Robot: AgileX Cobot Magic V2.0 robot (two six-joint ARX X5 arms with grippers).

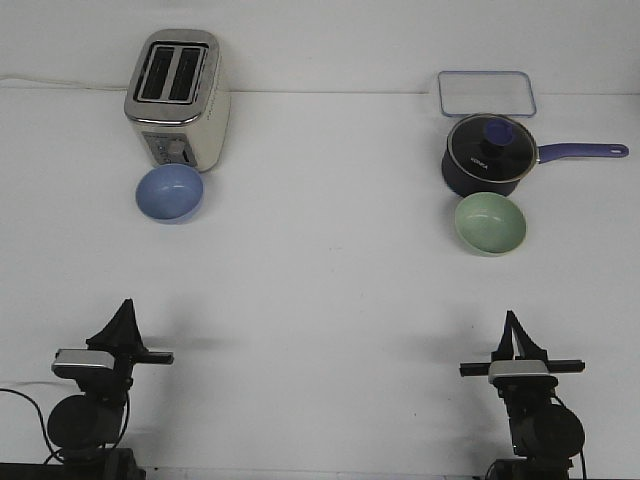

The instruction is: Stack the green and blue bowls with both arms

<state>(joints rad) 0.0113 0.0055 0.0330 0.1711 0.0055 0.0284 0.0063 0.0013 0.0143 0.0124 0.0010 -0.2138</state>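
The light blue bowl [170, 193] sits upright on the white table at the back left, right in front of a toaster. The pale green bowl [490, 222] sits upright at the back right, just in front of a dark blue saucepan. Both bowls look empty. My left gripper [127, 306] is low at the front left, well short of the blue bowl. My right gripper [510, 320] is low at the front right, well short of the green bowl. On each gripper the fingers meet at a point, with nothing between them.
A cream and silver toaster [178, 95] stands behind the blue bowl. A dark blue saucepan [487, 158] with a glass lid has its handle pointing right, and a clear lidded container [484, 93] lies behind it. The white table [320, 270] spans the view.
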